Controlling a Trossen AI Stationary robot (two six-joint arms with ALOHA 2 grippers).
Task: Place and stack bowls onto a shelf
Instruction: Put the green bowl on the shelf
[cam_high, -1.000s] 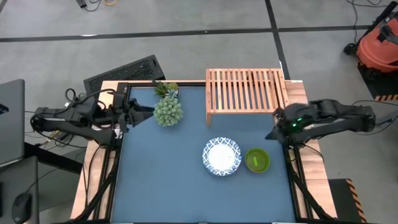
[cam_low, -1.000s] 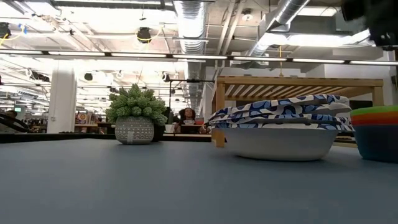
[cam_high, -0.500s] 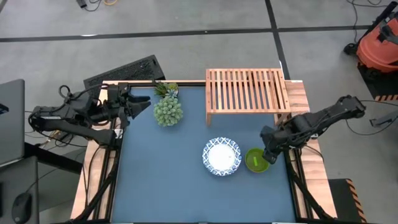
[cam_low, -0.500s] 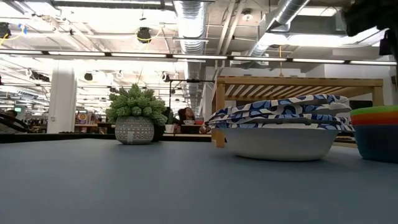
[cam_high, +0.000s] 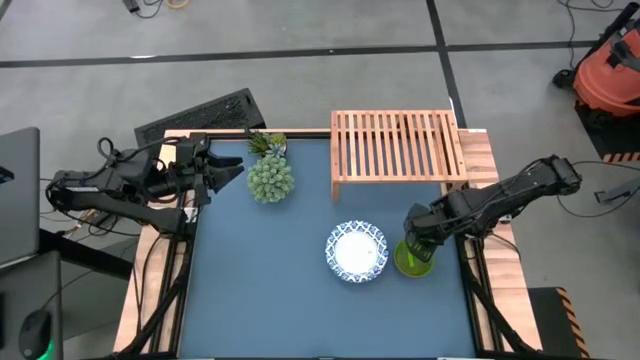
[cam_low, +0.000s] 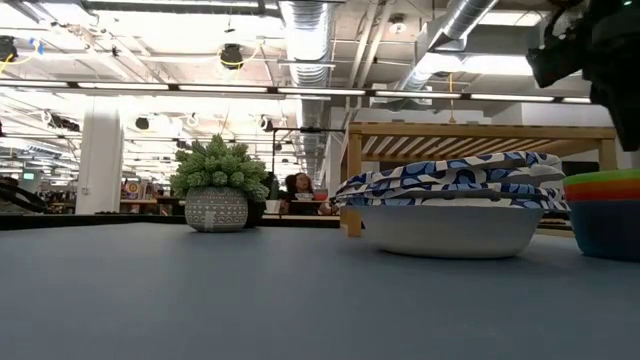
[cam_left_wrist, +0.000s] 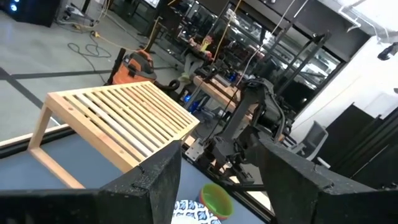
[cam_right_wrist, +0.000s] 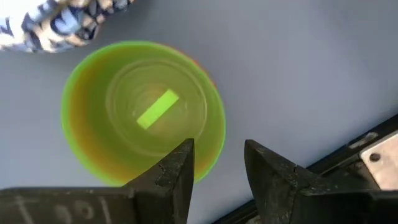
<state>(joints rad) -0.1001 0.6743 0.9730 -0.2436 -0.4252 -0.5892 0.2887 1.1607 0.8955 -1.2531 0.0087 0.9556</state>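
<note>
A stack of small bowls (cam_low: 603, 215), lime green on top of red and blue, stands at the table's near right. Seen from above, only the green bowl (cam_high: 413, 258) shows. Left of it sits a stack of white bowls with blue patterned rims (cam_high: 356, 251). The light-wood slatted shelf (cam_high: 396, 145) stands bare at the far right. My right gripper (cam_right_wrist: 219, 165) hangs open over the green bowl (cam_right_wrist: 143, 115), pointing down, one finger over its inside and one beyond its rim, clear of it. My left gripper (cam_left_wrist: 221, 186) waits open at the table's far left corner, pointing level.
A spiky green plant in a grey pot (cam_high: 270, 178) stands at the far side, left of the shelf. The blue tabletop (cam_high: 260, 280) lies bare across its left and near parts. The table's right edge runs close beside the green bowl.
My right gripper has barely moved sideways. It has come down, tipping to point straight down over the green bowl. Its fingers stay open. My left gripper has turned a little in place.
</note>
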